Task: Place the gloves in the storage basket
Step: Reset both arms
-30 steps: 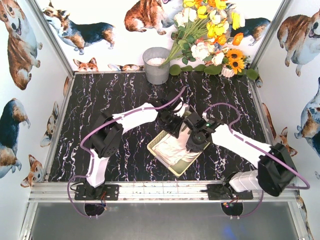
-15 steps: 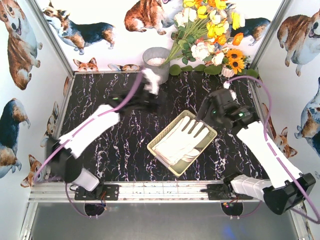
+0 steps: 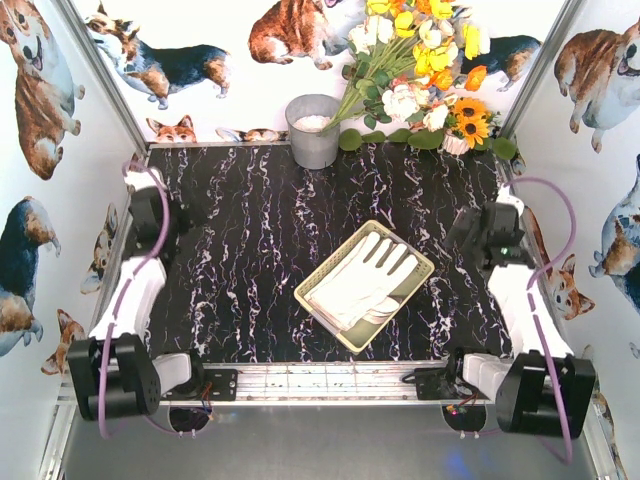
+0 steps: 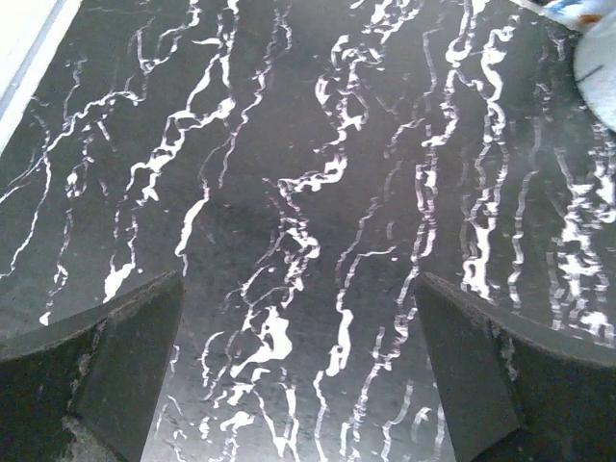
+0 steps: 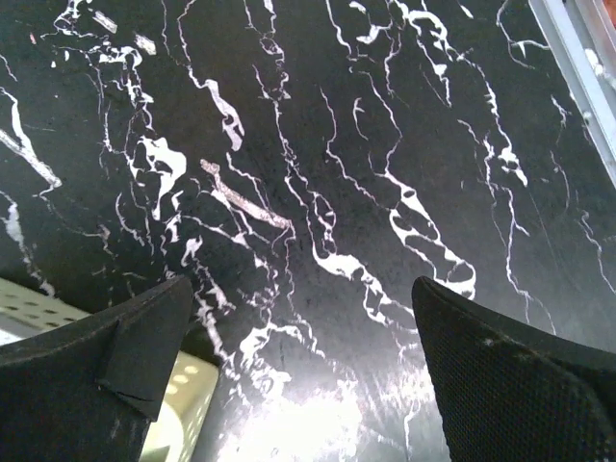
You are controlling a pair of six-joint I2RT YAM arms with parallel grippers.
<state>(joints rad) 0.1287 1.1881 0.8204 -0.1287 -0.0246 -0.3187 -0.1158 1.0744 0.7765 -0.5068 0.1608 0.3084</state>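
The gloves [image 3: 368, 278] lie flat and overlapping inside the storage basket [image 3: 325, 312], fingers pointing far-right. The basket sits at an angle on the desk [image 3: 240, 230], right of centre and nearer the near edge. No glove shows outside it, so the task looks finished.

Both arms are folded against the side rails, probably to leave the middle clear. The left end effector [image 3: 150, 205] is at the far-left edge and the right end effector [image 3: 482, 232] at the right edge, each well apart from the gloves.

The top view gives this layout but does not show the jaws clearly. The wrist views do: the left end effector [image 4: 298, 371] has its fingers spread wide with only bare marbled desk between them, and the right end effector [image 5: 303, 371] is the same, holding nothing. The right wrist view also catches a pale perforated corner at its lower left, apparently the basket. The top view and the left wrist view show the grey bucket, and only the top view shows the flowers [image 3: 420, 70] at the far side.
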